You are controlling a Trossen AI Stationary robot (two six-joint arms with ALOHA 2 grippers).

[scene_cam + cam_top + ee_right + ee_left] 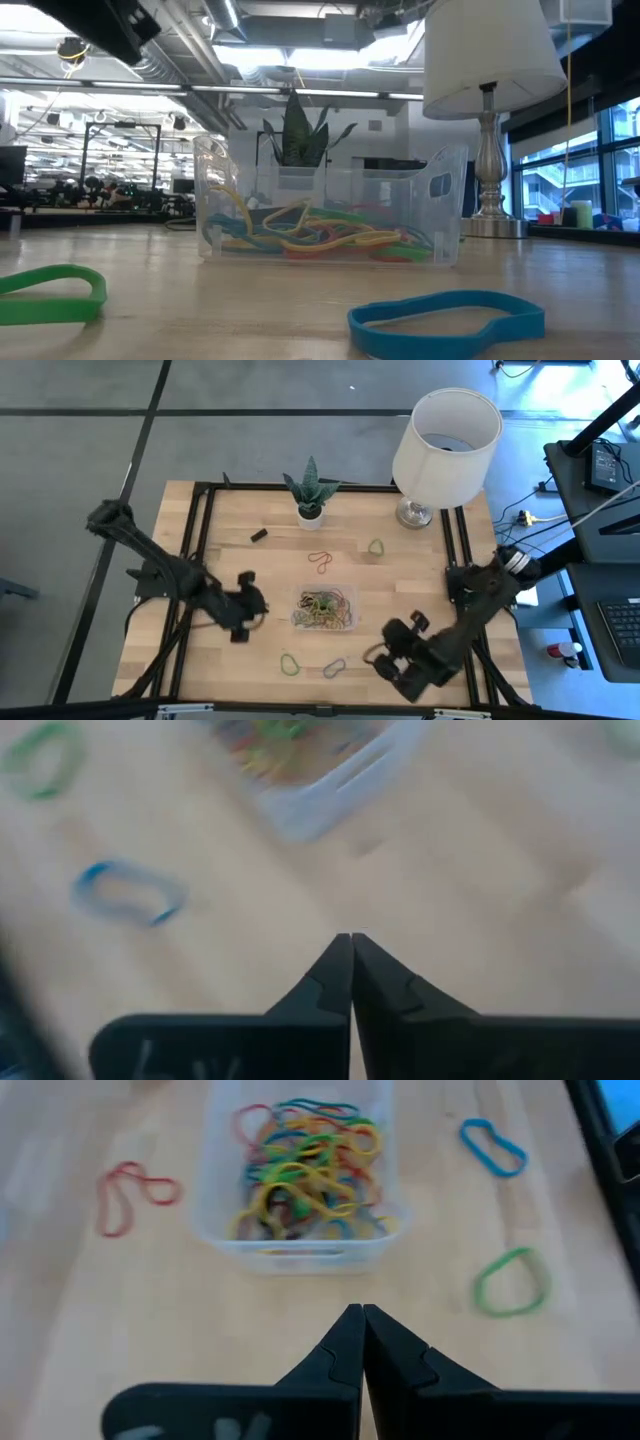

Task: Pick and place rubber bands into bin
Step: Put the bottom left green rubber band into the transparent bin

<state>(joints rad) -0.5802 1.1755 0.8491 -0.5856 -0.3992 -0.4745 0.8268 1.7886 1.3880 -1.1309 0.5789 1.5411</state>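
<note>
While neither pincer carries anything, four rubber bands lie loose on the bench [200, 660] around the bin [324, 608], which sits at the centre of the high view, a clear shallow plastic tub already holding a tangle of yellow, green, red and blue loops.

The right pincer [372, 657] hangs at the lower right of that view with its fingers pressed together. The blue band [334, 667] lies just to its left, near the bench's lower edge, and the green band [290, 664] a little further left, so the right arm looks the nearer to the blue one. In the right wrist view the blue band [128, 892] sits off to one side of the shut tips [352, 942], not in line with them; my guess is the arm must swing toward it and spread its fingers first.

The left pincer [262, 603] rests just left of the bin, tips also closed tight [361, 1314], pointing at the bin's short wall [300, 1250].

Above the bin in the high view lie a red band [320, 562], twisted into a figure-eight, and a second green loop [376, 546] near the lamp [440, 445]; a potted plant [310, 495] stands at the top.

The blue band is a flat elongated oval, its long axis slanted in the high view, limp and thin against the wood.
</note>
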